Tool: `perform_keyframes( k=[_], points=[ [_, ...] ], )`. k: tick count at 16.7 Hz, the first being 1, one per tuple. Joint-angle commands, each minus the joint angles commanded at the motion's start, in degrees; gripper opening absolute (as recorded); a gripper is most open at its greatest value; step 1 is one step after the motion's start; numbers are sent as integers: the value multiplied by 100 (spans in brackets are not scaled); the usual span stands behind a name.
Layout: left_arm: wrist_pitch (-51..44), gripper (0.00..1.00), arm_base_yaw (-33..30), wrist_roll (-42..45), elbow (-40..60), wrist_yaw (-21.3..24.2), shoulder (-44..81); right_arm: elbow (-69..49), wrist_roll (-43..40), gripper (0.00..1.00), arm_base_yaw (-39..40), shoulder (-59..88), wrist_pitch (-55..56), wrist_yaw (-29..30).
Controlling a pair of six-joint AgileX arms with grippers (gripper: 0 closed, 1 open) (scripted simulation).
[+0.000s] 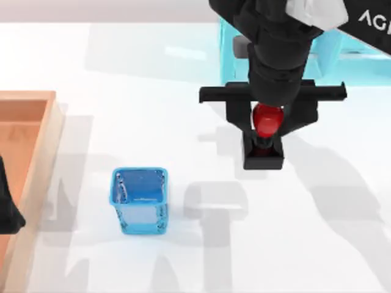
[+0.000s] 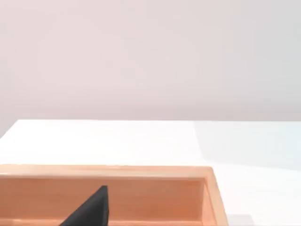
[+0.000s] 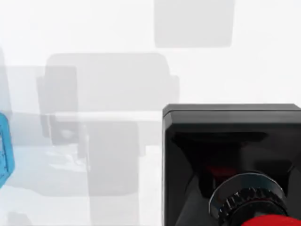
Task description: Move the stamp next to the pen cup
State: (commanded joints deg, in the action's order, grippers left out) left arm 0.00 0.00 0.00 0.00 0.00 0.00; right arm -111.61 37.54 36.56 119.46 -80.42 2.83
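Note:
The stamp (image 1: pixel 263 152) is a black square block with a red knob, right of the table's middle. My right gripper (image 1: pixel 267 119) comes down from above and is shut on the red knob, one finger on each side. The stamp's shadows lie apart from it on the white table, so it looks lifted. In the right wrist view the stamp's black base (image 3: pixel 225 150) is close up. The pen cup (image 1: pixel 139 198), a small blue mesh cup, stands upright to the front left of the stamp, well apart from it. A sliver of the pen cup (image 3: pixel 3 153) appears in the right wrist view.
A wooden tray (image 1: pixel 49 140) lies along the left edge; my left arm (image 1: pixel 7 207) is parked over it, with the tray's inner wall (image 2: pixel 141 197) in its wrist view. A cyan shelf unit (image 1: pixel 351 52) stands at the back right, behind the right arm.

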Motion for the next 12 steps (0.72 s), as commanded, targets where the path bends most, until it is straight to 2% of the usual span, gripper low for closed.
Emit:
perform_keyframes(
  k=[5,12],
  points=[
    [0,100,0,0,0,0,0,294,1229,0,1235,70,560,188],
    [0,100,0,0,0,0,0,408,1353,0,1338,61,693,186]
  ],
)
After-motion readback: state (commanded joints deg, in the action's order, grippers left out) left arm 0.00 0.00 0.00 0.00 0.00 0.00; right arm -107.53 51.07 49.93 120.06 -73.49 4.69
